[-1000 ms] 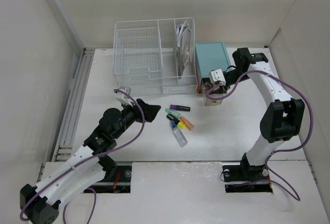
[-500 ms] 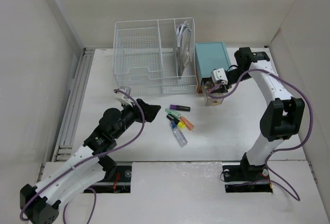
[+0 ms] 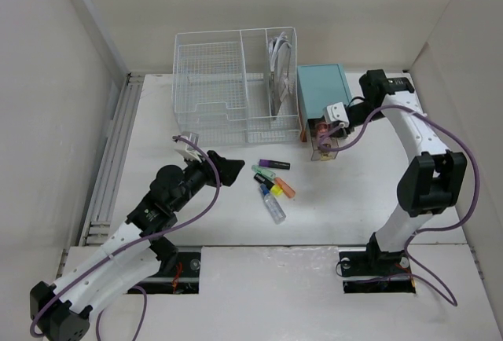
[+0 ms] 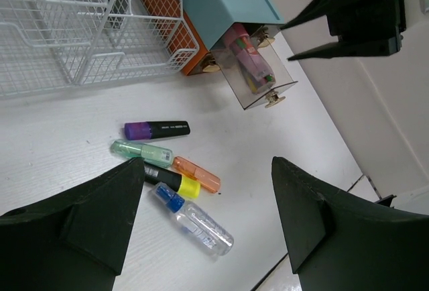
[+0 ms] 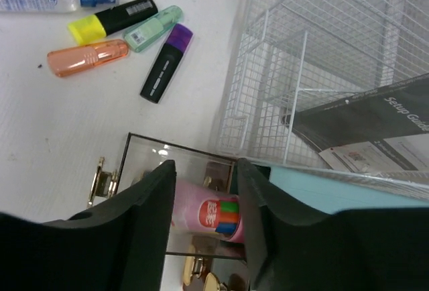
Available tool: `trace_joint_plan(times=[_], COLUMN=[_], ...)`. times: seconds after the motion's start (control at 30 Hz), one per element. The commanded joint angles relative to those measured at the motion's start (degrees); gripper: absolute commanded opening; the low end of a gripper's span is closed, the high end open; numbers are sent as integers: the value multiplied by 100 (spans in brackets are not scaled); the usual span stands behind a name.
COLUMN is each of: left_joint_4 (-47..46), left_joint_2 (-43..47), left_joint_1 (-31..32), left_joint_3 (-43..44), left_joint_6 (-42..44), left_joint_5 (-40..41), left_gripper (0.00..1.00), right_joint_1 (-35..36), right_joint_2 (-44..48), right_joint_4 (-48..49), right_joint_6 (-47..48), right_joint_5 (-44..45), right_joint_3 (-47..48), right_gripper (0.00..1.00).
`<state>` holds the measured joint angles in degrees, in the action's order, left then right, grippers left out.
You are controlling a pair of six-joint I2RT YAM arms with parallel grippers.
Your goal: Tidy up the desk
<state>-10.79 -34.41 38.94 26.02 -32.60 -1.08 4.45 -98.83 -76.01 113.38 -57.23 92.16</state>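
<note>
Left end effector (image 4: 206, 162): wide open, empty, near the highlighters (image 4: 196, 174).
Right end effector (image 5: 204, 163): fingers parted, over the clear drawer (image 4: 258, 76).
Bench (image 3: 196, 215): spray bottle (image 4: 194, 218) beside highlighters.

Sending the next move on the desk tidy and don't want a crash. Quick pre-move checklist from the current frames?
1. ok: clear drawer pulled out of teal box.
2. ok: pink pack lies inside that drawer.
3. ok: right pincer open, a finger either side of the pack; touching it, cannot tell.
4. ok: left pincer open, empty, above the markers.
5. not ok: desk untidy, four markers and spray bottle lie loose.
</note>
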Motion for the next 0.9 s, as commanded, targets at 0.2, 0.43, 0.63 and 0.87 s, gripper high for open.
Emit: trace_joint_plan(times=[0.2,0.43,0.63,0.87], left_joint_4=[-64,-134,-266,-266], left_joint_2=[136,198,145,145], left_joint_1=[35,35,35,35], left_joint_3=[325,220,166,166], left_joint_6=[131,131,131,131], left_joint_5=[47,47,-15,-68], left_gripper=[74,74,74,74], right_joint_1=[135,337,408,987], right_joint_2=[1172,1753,2095,1692], right_joint_4=[-327,217,2175,3915], right_joint_6=[-684,-1247,-2804,-4437], right_joint_5=[-587,334,1337,2470], right_joint_3=[-452,-1814,-2465,-2589], right_gripper=[0,0,0,0])
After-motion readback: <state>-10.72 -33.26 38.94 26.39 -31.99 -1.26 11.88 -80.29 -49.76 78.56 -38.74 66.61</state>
